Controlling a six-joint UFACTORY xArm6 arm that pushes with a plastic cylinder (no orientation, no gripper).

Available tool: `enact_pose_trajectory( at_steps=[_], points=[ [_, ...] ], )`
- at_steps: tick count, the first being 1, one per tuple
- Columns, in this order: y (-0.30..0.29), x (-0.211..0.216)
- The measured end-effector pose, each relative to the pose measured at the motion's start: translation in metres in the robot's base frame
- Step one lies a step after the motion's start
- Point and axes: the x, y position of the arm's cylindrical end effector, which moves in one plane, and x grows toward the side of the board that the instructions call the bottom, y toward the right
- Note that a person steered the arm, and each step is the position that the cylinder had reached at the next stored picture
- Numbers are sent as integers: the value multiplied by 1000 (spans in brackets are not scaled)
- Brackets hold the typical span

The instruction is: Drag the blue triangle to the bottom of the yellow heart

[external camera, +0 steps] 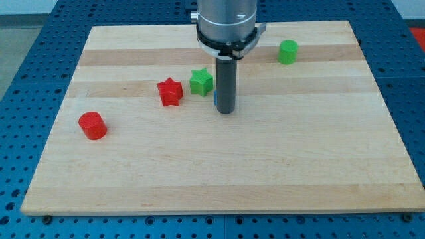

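Note:
My tip rests on the wooden board near its middle, just right of the green star. A thin sliver of a blue block shows at the rod's left edge; the rod hides the rest, so its shape cannot be made out. No yellow heart shows in the view.
A red star lies left of the green star. A red cylinder sits toward the view's left. A green cylinder sits at the view's top right. The arm's grey body hangs over the board's top edge.

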Motion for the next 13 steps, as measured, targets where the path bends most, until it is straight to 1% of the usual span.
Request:
enact_pose_trajectory(
  at_steps=[2,3,7,8,10,12,13],
  points=[
    [0,-30],
    [0,-60],
    [0,-147],
    [-18,-157],
    [-56,-157],
    [-50,-159],
    [-50,-173]
  ],
)
